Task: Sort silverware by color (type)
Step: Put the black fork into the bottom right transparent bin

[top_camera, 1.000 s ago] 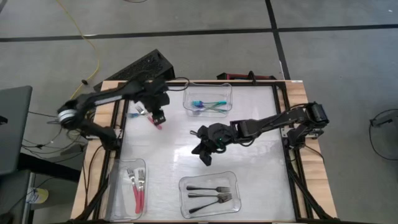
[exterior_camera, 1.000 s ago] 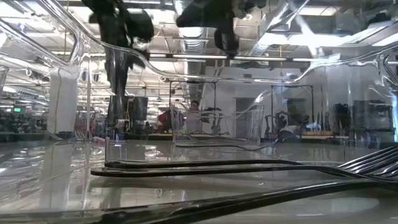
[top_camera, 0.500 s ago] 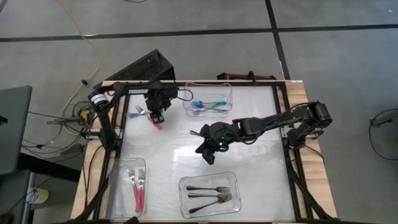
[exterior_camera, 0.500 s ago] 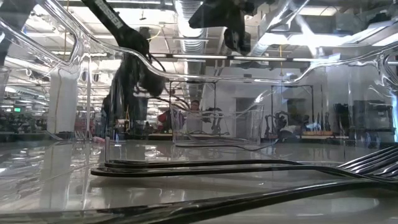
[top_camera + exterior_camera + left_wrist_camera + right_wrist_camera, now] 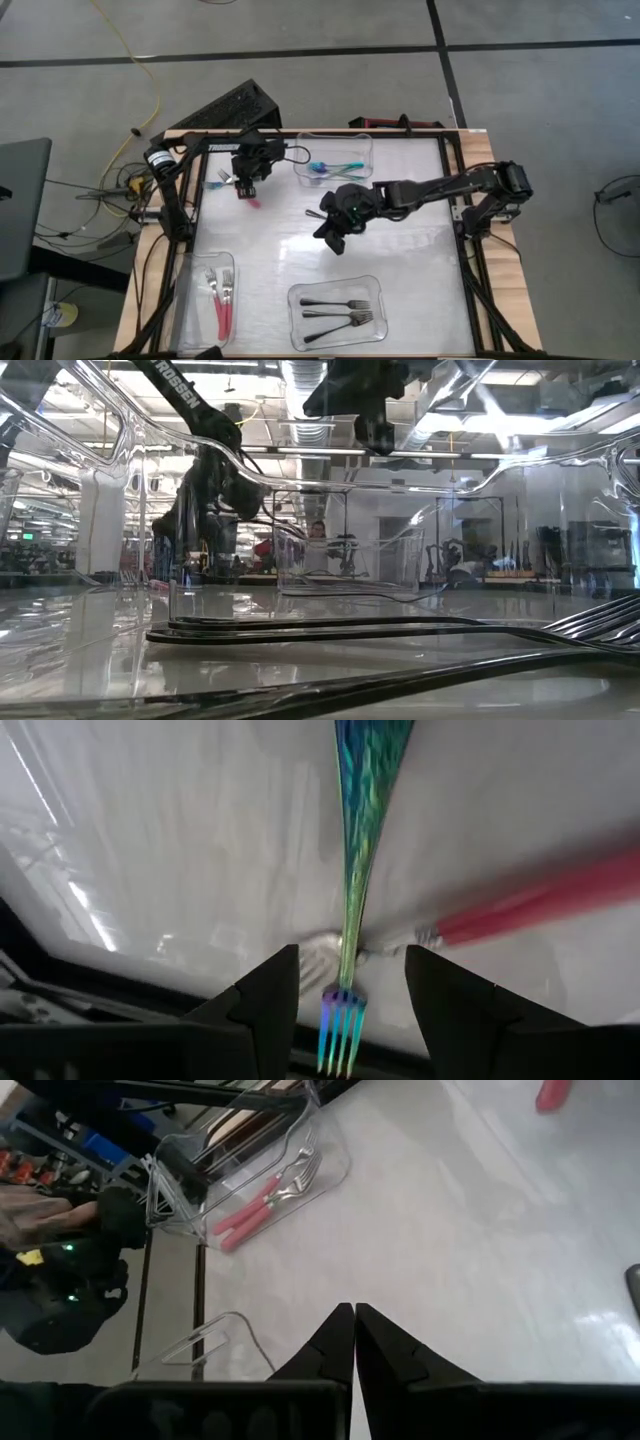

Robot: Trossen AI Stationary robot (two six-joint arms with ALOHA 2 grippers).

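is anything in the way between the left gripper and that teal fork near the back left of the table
Nothing visible blocks it. The left gripper is open, its fingers either side of the teal fork. But a red-handled fork lies crossed with the teal one right there, so closing could catch both.

White capitals reading "ROSSEN" run along the dark robot arm link [image 5: 185,392] at upper left of the low view.
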